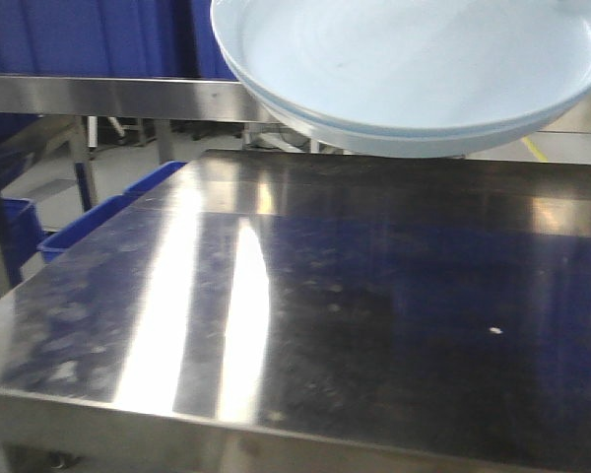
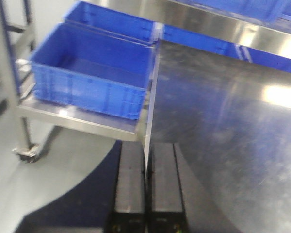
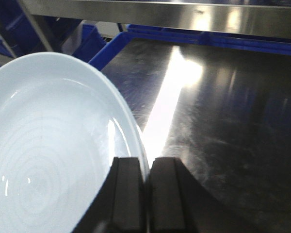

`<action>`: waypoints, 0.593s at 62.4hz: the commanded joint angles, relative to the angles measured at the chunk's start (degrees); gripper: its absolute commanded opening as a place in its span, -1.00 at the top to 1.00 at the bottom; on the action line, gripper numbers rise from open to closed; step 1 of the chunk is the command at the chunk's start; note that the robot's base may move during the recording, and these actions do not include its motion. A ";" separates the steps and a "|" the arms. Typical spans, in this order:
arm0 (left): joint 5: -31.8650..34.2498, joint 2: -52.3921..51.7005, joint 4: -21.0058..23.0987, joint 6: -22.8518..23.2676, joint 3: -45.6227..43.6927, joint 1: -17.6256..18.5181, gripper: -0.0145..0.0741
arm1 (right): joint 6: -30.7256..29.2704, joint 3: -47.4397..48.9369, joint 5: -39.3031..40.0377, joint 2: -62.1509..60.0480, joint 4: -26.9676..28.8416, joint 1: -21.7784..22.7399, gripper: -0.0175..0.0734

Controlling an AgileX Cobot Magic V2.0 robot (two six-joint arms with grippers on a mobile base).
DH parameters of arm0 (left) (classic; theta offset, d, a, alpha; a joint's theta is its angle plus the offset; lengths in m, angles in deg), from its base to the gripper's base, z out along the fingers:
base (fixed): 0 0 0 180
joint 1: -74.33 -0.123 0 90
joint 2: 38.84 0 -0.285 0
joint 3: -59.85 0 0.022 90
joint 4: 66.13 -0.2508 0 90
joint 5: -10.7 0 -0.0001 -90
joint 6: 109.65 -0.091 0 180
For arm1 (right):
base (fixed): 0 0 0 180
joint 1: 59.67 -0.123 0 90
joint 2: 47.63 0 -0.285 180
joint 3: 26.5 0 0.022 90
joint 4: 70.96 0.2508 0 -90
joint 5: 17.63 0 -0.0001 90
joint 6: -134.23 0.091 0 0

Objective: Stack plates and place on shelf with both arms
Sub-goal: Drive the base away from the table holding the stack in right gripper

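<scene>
At the left gripper (image 2: 146, 145): black fingers (image 2: 131, 189) set narrow, almost touching. Shows only a thin pale line in the slit, in line with the edge of the steel table (image 2: 223, 126) running ahead of the fingertips. Not pinched, only seen through the slit. To the left of these fingers and further ahead, a blue crate (image 2: 92, 73) on a lower steel ledge, open side up, a little blurred. Under that ledge, a caster wheel (image 2: 26, 153), small and hard to make out.

At the right gripper (image 3: 148, 160): fingers (image 3: 128, 194) closed tight on the rim of the plates (image 3: 48, 155). Spreads out to the left of the fingers, pale bluish-white with faint rings, cut off by the left and bottom borders. Shows only the upper plate here, with the lower one hidden beneath. To the right of the fingers and ahead, bare table with a bright stripe of glare.

In the front view: held up in the air, apart from the table, with two rims visible, one nested in the other. Cut off at the top and right borders. Covers part of a steel shelf rail (image 1: 98, 97) behind.
</scene>
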 commanded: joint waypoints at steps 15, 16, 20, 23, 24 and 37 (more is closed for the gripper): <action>5.00 -0.19 0.69 0.32 -1.61 0.40 0.45 | -0.27 1.80 6.06 -1.09 0.05 -0.05 0.51; 5.00 -0.19 0.69 0.32 -1.61 0.40 0.45 | -0.27 1.80 6.06 -1.09 0.05 -0.05 0.51; 5.00 -0.19 0.69 0.32 -1.61 0.40 0.45 | -0.27 1.80 6.06 -1.09 0.05 -0.05 0.51; 5.00 -0.19 0.69 0.32 -1.61 0.40 0.45 | -0.27 1.80 6.06 -1.09 0.05 -0.05 0.51; 5.00 -0.19 0.69 0.32 -1.61 0.40 0.45 | -0.27 1.80 6.06 -1.09 0.05 -0.05 0.51; 5.00 -0.19 0.69 0.32 -1.61 0.40 0.45 | -0.27 1.80 6.06 -1.09 0.05 -0.05 0.51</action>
